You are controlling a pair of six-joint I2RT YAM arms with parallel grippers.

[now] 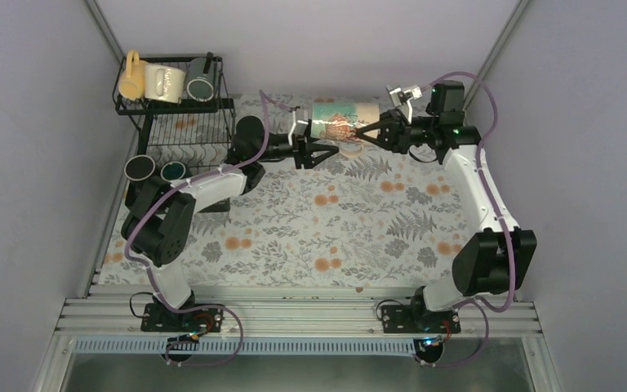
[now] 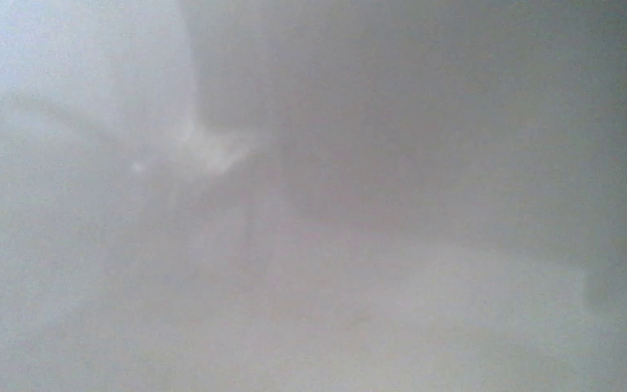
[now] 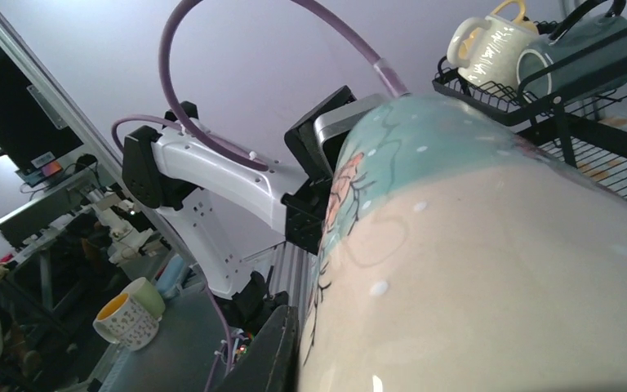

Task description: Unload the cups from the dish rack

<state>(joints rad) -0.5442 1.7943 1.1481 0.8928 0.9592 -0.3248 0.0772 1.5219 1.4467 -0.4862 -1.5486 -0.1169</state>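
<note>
A beige mug [image 1: 336,121] with a teal band and a flower print hangs sideways in the air between both arms. My right gripper [image 1: 359,135] is shut on its right end. One dark finger [image 3: 273,359] presses the mug's wall [image 3: 490,269], which fills the right wrist view. My left gripper [image 1: 310,152] is at the mug's left end with its fingers spread. The left wrist view is only grey blur. On the dish rack's [image 1: 186,131] upper shelf lie a yellow cup [image 1: 131,75], a cream lettered cup [image 1: 164,82] and a dark grey cup [image 1: 201,82].
A black cup [image 1: 139,167] and a dark green cup [image 1: 172,170] stand upright on the floral cloth [image 1: 335,220], just beyond my left arm. The rack's shelf [image 3: 531,102] with the cream cup [image 3: 490,45] shows at the upper right of the right wrist view.
</note>
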